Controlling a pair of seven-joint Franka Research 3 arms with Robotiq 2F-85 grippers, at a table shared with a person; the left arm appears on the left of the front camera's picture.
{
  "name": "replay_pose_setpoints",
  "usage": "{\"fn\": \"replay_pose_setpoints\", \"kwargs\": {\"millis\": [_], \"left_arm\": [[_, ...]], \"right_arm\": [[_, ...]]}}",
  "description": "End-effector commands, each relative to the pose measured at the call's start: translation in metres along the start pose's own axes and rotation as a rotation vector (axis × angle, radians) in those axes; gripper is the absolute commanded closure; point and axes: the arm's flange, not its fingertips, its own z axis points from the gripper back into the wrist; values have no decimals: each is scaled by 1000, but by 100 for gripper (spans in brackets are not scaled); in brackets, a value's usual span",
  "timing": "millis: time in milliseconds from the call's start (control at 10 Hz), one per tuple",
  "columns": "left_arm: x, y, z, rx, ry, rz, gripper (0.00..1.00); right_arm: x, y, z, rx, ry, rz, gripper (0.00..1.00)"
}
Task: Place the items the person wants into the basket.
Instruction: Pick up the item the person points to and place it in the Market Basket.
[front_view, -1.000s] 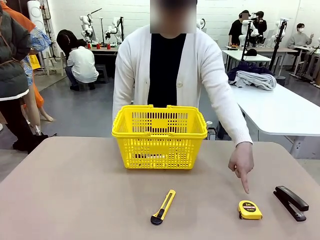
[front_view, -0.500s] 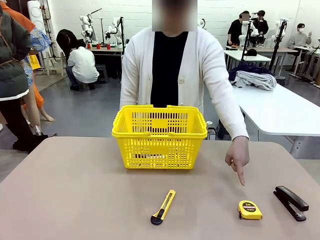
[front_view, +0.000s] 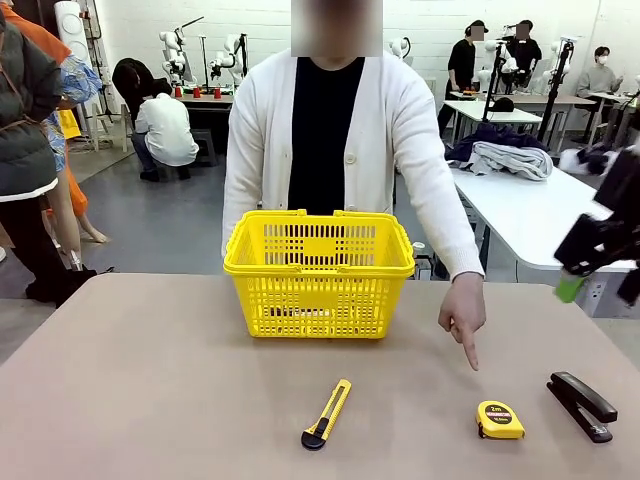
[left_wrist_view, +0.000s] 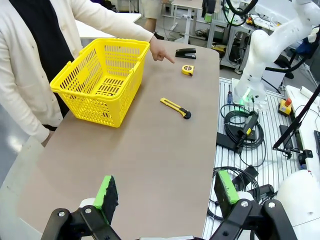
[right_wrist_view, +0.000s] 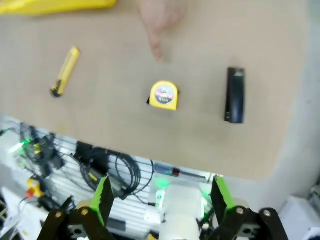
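Note:
The yellow basket (front_view: 318, 270) (left_wrist_view: 100, 80) stands at the table's far middle, in front of the person (front_view: 340, 150). The person's hand (front_view: 462, 318) (left_wrist_view: 161, 50) (right_wrist_view: 157, 25) points down at a small yellow tape measure (front_view: 500, 420) (left_wrist_view: 187, 70) (right_wrist_view: 163, 95) lying near the front right. My right gripper (front_view: 603, 288) (right_wrist_view: 162, 195) hangs open high above the table's right edge, holding nothing, with the tape measure below and ahead of it. Over the table's left end my left gripper (left_wrist_view: 166, 192) is open and empty, far from the items.
A yellow-and-black utility knife (front_view: 326, 413) (left_wrist_view: 175, 107) (right_wrist_view: 65, 71) lies at the front middle. A black stapler (front_view: 582, 405) (left_wrist_view: 185, 53) (right_wrist_view: 235, 95) lies right of the tape measure. Cables and the right arm's base (left_wrist_view: 250, 90) sit beyond the table's near edge.
The person's pointing hand has drawn back a little from the tape measure. My right gripper has come into the front view at the right edge.

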Motion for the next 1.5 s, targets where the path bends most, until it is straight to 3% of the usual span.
{"fn": "replay_pose_setpoints", "kwargs": {"millis": [0, 400, 1400], "left_arm": [[0, 0, 2, 0, -20, -24, 0], [0, 0, 2, 0, -20, -24, 0], [0, 0, 2, 0, -20, -24, 0]], "right_arm": [[21, 0, -32, -21, -24, -46, 0], [20, -4, -87, -89, -76, -46, 0], [20, 0, -98, -50, -68, -9, 0]]}}
